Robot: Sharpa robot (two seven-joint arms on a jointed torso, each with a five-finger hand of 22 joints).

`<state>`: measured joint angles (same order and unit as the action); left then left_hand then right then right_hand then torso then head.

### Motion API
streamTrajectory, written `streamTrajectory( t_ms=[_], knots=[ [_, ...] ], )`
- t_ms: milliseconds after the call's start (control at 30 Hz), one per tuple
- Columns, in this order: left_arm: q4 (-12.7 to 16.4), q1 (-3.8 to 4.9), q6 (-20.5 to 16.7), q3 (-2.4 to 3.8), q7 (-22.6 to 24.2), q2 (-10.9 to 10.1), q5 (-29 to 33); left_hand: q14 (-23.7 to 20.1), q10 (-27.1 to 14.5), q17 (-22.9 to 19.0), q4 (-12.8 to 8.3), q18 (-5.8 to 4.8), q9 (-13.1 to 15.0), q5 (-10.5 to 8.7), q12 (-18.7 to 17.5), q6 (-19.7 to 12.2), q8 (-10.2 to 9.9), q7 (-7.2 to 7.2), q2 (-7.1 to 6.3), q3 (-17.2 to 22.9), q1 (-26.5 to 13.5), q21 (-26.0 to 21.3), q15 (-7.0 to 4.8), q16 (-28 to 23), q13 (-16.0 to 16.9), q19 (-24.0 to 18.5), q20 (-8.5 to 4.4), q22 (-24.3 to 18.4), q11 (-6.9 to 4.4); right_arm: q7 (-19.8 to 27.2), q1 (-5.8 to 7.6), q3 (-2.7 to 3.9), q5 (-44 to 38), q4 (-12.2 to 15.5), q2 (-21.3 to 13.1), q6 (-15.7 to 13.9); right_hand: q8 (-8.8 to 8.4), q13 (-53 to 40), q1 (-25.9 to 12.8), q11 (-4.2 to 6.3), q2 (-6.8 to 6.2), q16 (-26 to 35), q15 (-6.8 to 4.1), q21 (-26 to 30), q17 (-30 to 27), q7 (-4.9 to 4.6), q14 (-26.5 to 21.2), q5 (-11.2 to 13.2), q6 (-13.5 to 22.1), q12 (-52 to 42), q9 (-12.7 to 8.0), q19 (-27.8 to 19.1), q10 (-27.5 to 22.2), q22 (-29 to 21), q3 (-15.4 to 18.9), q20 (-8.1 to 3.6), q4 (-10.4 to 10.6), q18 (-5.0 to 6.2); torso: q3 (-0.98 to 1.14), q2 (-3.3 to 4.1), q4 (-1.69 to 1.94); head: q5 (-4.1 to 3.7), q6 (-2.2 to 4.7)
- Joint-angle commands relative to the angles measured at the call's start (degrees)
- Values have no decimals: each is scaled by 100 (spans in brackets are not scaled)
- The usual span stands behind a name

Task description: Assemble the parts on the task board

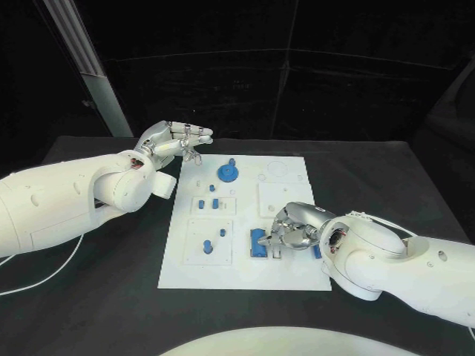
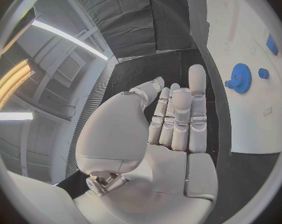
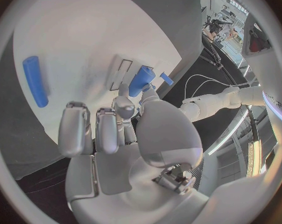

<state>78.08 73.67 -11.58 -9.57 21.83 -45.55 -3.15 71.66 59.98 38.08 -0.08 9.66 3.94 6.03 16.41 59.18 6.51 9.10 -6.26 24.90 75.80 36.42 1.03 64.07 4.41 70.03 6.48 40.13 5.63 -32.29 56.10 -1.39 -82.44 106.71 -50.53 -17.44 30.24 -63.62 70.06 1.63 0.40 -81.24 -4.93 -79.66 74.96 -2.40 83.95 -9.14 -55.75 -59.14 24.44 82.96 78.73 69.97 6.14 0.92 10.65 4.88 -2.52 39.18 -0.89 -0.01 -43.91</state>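
At about 5 o'clock on the task board, the right hand has thumb and finger beside a blue part, low over the plate. Small blue pegs stand mid-board. At 12 o'clock lies a blue gear. Beyond the board's 11 o'clock corner the left hand hovers above the tabletop, fingers straight, holding nothing.

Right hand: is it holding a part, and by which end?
The right hand holds no part; it is beside a blue part, over the task board. The left hand holds nothing.
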Motion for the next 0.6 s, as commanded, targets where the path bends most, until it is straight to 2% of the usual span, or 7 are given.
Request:
streamTrajectory(
  t_ms=[33, 167, 300, 433, 600],
  knots=[
    [1, 7, 60, 3, 17, 5, 14, -42, -34, -4, 0, 83, -3, 31, 37, -11, 22, 33, 26, -21, 2, -21, -9, 1, -9, -15, 14, -5, 14, 35, -10, -15, -101, -25, -20, -76, 35, -4, 13, 7, -4, -28, -50, -20, 86, -18, 343, -11, -26, -18, 7, 9, 34, -6, 37, -9, -6, -98, -1, 2, -8, -1, -4],
    [0, 7, 60, 3, 17, 4, 14, -42, -34, -4, 0, 83, -3, 31, 37, -11, 22, 33, 26, -21, 2, -21, -9, 1, -9, -15, 14, -5, 14, 202, -10, -15, -44, -5, -61, -205, 34, 10, -52, -1, 9, -20, -43, -8, 77, -26, 340, -77, -8, 5, 7, 0, 25, -24, 115, -6, 50, -95, 3, 1, -13, -7, -3],
    [-4, 7, 59, 3, 16, 4, 14, -42, -34, -4, 0, 83, -3, 31, 37, -11, 22, 33, 26, -21, 2, -21, -9, 1, -9, -15, 14, -5, 14, 641, -10, -15, 137, 53, -137, -247, 26, 15, -126, -13, -40, -15, -34, 5, 77, -37, 339, -117, 28, 24, 5, -11, 7, -42, 238, -2, 113, -91, 10, 1, -17, -5, -5],
    [-10, 7, 63, 3, 13, 8, 14, -42, -34, -4, 0, 83, -3, 31, 37, -11, 22, 33, 26, -21, 2, -21, -9, 1, -9, -15, 14, -5, 14, 946, -10, -14, 249, 92, -185, -44, 29, 5, -123, -12, -66, -25, -33, 1, 97, -36, 343, -100, 31, 16, 7, -9, 9, -34, 280, -1, 118, -92, 6, 1, -5, -15, -3],
    [-10, 7, 62, 2, 12, 10, 14, -42, -34, -4, 0, 83, -3, 31, 37, -11, 22, 33, 26, -21, 2, -21, -9, 1, -9, -15, 14, -5, 14, 1035, -10, -15, 285, 94, -208, 218, 47, -23, -20, -6, -55, -38, -37, -18, 122, -28, 349, -32, 16, -12, 15, 3, 22, 6, 310, -1, 76, -99, 0, 10, 4, -15, -1]
  ],
)
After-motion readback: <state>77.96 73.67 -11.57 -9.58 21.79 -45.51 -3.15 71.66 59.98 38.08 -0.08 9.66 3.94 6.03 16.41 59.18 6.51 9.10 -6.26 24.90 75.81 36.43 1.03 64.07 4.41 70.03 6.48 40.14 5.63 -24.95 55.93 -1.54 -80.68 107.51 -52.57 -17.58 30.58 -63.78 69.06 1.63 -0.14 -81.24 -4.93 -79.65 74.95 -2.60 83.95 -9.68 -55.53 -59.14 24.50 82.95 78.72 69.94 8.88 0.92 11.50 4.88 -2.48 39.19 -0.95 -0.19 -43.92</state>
